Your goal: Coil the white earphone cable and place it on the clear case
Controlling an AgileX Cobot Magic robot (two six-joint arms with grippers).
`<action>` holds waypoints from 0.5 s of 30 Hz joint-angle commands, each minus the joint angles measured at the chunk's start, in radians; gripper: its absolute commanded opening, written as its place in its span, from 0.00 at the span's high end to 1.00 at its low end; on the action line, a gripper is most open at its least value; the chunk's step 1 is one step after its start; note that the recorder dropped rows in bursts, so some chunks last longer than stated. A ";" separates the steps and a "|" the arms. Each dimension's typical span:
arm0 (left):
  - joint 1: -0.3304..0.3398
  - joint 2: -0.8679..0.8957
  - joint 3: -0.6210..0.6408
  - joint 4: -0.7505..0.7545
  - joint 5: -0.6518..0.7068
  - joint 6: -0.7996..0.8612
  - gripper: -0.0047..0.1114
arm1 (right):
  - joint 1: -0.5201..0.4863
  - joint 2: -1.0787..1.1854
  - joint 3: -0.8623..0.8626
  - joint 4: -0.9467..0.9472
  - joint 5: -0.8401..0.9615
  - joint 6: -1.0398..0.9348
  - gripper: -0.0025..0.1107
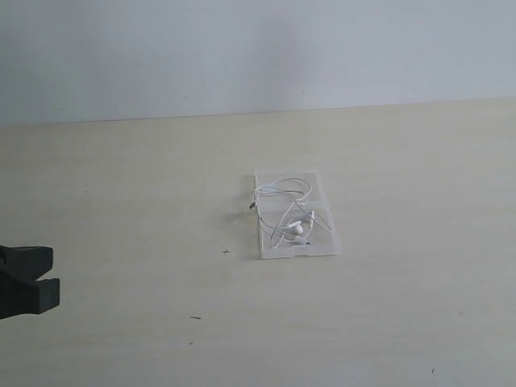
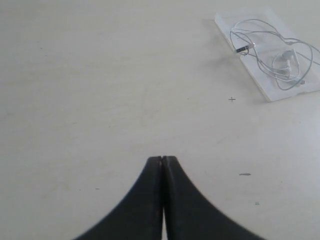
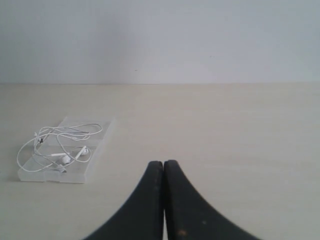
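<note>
The white earphone cable (image 1: 297, 229) lies in a loose coil on the clear case (image 1: 316, 184) at the middle of the table, with both earbuds on the near half. The left wrist view shows the cable (image 2: 285, 60) on the case (image 2: 227, 22), and the right wrist view shows the cable (image 3: 65, 157) on the case (image 3: 97, 145). My left gripper (image 1: 55, 274) sits at the far left edge, well away from the case; its jaws (image 2: 163, 159) are shut on nothing. My right gripper (image 3: 163, 162) is shut and empty, off to the case's side, and out of the exterior view.
The pale wooden table (image 1: 121, 185) runs back to a plain wall (image 1: 242, 48). A few tiny dark specks (image 1: 226, 251) mark the surface near the case.
</note>
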 commanded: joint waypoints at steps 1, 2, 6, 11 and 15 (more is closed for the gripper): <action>0.005 -0.004 0.005 -0.002 0.007 -0.007 0.96 | -0.037 -0.007 0.004 0.000 -0.002 -0.008 0.98; 0.005 -0.004 0.005 -0.002 0.007 -0.007 0.96 | -0.043 -0.007 0.004 -0.005 -0.002 -0.008 0.98; 0.005 -0.004 0.005 -0.002 0.007 -0.007 0.96 | -0.046 -0.007 0.004 -0.005 -0.002 -0.008 0.98; 0.005 -0.004 0.005 -0.002 0.007 -0.007 0.96 | -0.046 -0.007 0.004 -0.005 -0.002 -0.008 0.98; 0.005 -0.004 0.005 -0.002 0.007 -0.007 0.96 | -0.046 -0.007 0.004 -0.005 -0.002 -0.008 0.98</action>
